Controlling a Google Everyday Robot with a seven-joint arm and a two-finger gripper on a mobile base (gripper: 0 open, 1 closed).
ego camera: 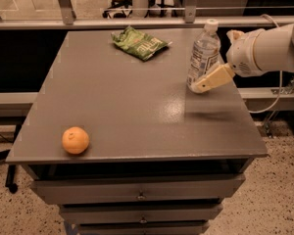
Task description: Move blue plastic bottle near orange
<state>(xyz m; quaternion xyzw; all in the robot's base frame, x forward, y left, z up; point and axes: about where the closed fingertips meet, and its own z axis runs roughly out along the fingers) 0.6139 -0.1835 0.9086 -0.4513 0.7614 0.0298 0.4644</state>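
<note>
- One step in hand: reaching; tool [211, 78] sits beside the blue plastic bottle [203, 53] base, grip state cannot be told.
- Next: grasp it, carry across counter [127, 106] toward orange [75, 140].

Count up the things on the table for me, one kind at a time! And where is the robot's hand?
Bottles: 1, the blue plastic bottle, upright at the back right.
Fruit: 1, the orange, near the front left corner.
Snack bags: 1, the green snack bag, at the back.
Total: 3 things on the table.
The gripper is right by the bottle's lower part.
</note>
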